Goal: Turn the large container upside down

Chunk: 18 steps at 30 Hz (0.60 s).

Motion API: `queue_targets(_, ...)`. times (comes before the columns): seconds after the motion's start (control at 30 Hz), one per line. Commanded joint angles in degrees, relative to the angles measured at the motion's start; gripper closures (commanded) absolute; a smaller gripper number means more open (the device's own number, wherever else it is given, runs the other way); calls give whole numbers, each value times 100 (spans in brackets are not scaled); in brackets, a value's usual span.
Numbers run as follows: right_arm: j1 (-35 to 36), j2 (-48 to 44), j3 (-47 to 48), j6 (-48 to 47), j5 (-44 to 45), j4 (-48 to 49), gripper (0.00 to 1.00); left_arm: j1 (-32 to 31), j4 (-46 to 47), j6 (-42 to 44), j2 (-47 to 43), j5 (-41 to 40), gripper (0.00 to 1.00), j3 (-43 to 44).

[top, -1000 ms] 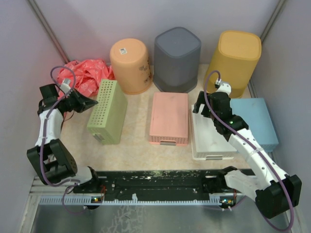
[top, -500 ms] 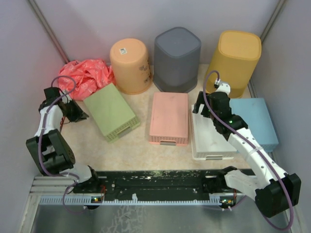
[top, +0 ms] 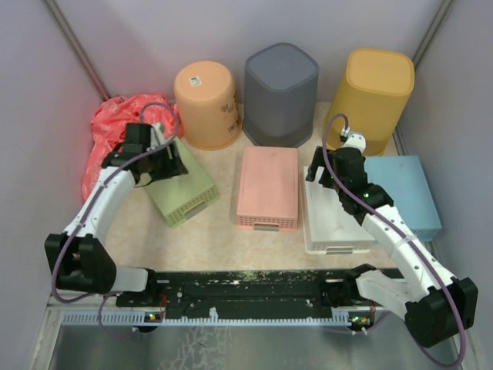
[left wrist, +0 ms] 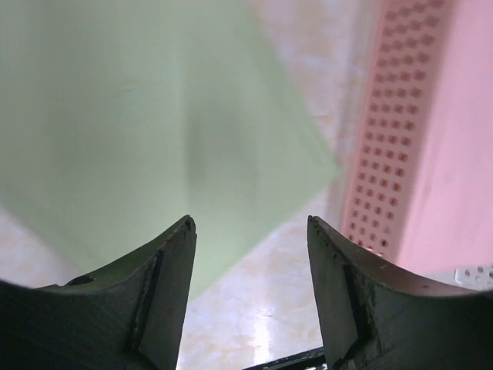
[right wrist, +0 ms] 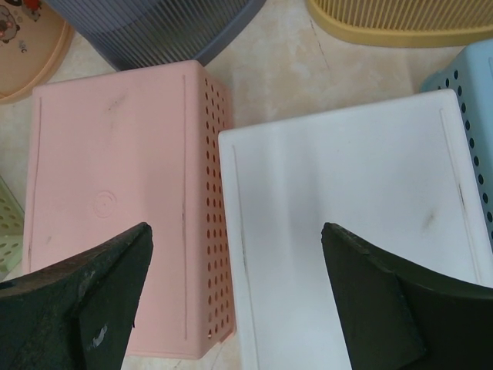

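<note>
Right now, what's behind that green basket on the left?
A crumpled red plastic bag lies behind the green basket and to its left, toward the back corner. The left arm crosses it, hiding part; its contents cannot be seen.

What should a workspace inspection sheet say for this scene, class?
Surface: beige table, no spills seen.
Job's things: green basket lies bottom up, angled.
Clutter: pink basket, white basket, blue basket, orange bin, grey bin and yellow bin, all bottom up; red bag crumpled at back left.
Grippers: left gripper open above green basket; right gripper open above white basket.
Cables: left cable and right cable loop loosely.
Surroundings: lilac walls.
</note>
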Motion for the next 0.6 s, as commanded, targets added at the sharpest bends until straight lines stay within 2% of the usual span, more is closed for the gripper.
queue_targets(0.0,-18,7,57,-159,-61,81,8,-1448,60,-347,-133,-1150,34,572)
queue_targets(0.07,-18,121,175,-261,-173,-146,6,-2206,107,-374,-116,-1587,33,754)
queue_targets(0.17,-20,297,426,-197,-157,-604,2,-2934,588,-469,-112,-1682,25,682)
queue_targets(0.23,-23,376,658,134,109,-992,2,-3337,916,-479,-38,-1745,17,633)
queue_targets(0.27,-19,411,819,341,290,-1187,2,-3499,1057,-453,19,-1797,10,623)
queue_targets(0.3,-19,411,981,438,361,-1315,2,-3640,1152,-408,83,-1850,2,606)
queue_targets(0.33,-18,382,1110,380,340,-1366,2,-3722,1322,-357,141,-1885,0,549)
queue_targets(0.47,-19,-149,894,26,322,-865,2,-3802,1782,-264,321,-1437,0,484)
queue_targets(0.57,-20,-946,143,-216,332,23,2,-3844,2065,-247,215,-1287,0,400)
